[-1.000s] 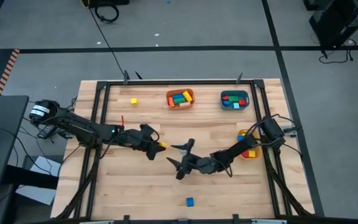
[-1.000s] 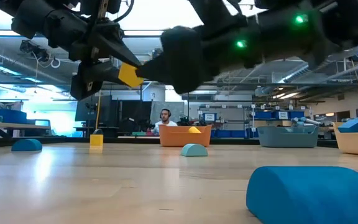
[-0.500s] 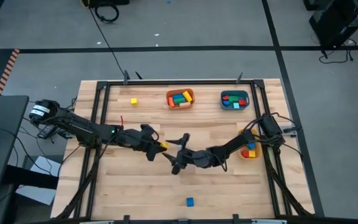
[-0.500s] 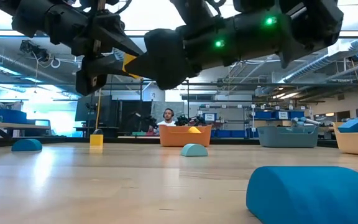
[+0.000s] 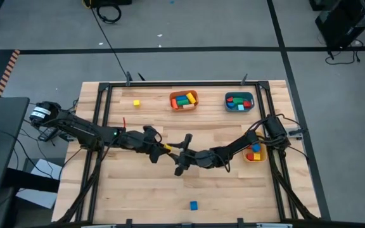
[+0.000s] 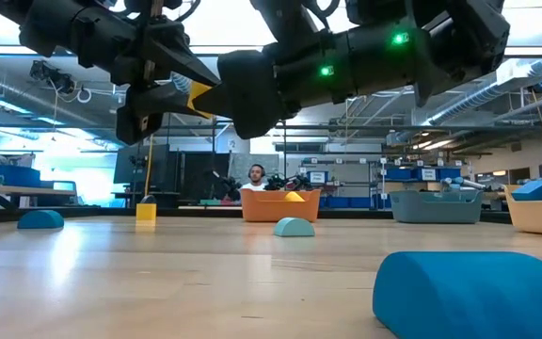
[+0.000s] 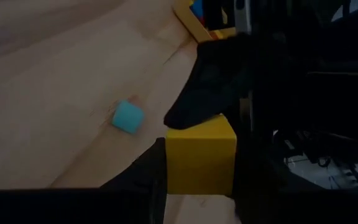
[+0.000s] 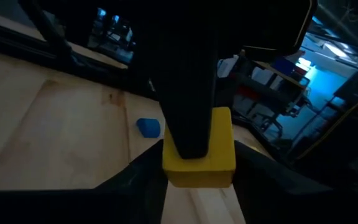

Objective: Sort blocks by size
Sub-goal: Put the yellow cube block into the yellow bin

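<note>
Two grippers meet above the tabletop (image 5: 132, 190): left gripper (image 5: 160, 149) fingers squeeze the yellow block (image 7: 201, 155), and right gripper (image 5: 180, 154) fingers, open, straddle it.

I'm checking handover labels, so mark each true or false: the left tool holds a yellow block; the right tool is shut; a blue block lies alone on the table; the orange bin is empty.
1. The left tool holds a yellow block. True.
2. The right tool is shut. False: its fingers are spread wide, facing the yellow block.
3. A blue block lies alone on the table. True.
4. The orange bin is empty. False: it holds several blocks.
</note>
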